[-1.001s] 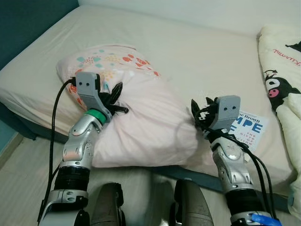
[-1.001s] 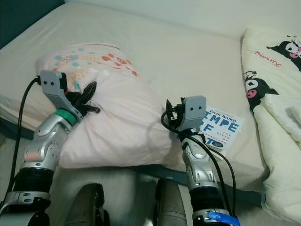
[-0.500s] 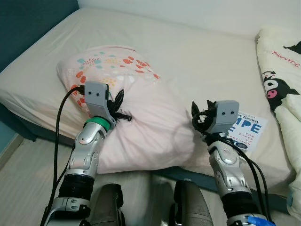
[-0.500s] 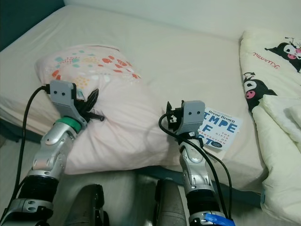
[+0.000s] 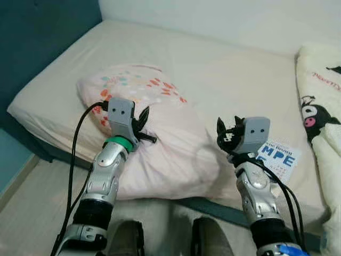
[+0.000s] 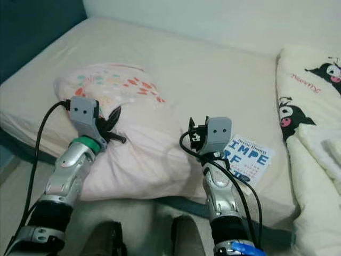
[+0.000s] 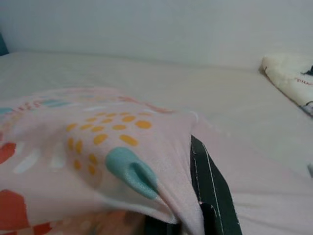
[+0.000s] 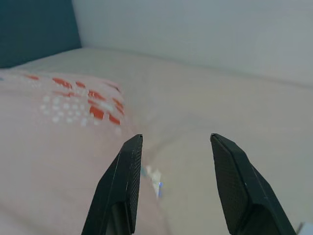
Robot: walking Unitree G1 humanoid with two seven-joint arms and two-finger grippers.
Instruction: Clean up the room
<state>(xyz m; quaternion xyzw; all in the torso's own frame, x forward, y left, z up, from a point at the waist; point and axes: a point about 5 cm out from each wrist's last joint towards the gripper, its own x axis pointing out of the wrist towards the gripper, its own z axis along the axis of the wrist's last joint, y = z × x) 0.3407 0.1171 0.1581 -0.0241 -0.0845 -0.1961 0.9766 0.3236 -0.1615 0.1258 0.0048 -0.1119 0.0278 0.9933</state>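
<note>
- a dark teal headboard (image 5: 37,48) stands at the far left, beside the head end of the bed; a pale wall (image 5: 224,21) runs behind the bed.
- the cream-sheeted bed (image 5: 213,69) spans the view, its near edge over a dark blue frame, with light wooden floor (image 5: 26,213) below at the left.
- the soft pale pink pillow with red, teal and yellow print (image 5: 160,138) lies on the near part of the bed, its long axis running from the printed end at the far left toward the plain pink end at the near right, which bulges over the bed's edge.
- the left gripper (image 5: 139,124) sits on the pillow's near left side; in the left wrist view the printed cloth drapes over a black finger (image 7: 210,186), so its jaws are pinching a fold of the pillow.
- the right gripper (image 8: 178,181) hovers just beside the pillow's right end, jaws wide apart with nothing between them, over bare sheet.
- a white paperback book with large blue letters (image 5: 277,156) lies flat on the sheet, partly behind the right gripper's grey housing.
- a cream plush blanket with black cartoon characters (image 5: 319,106) is bunched along the bed's right side.
</note>
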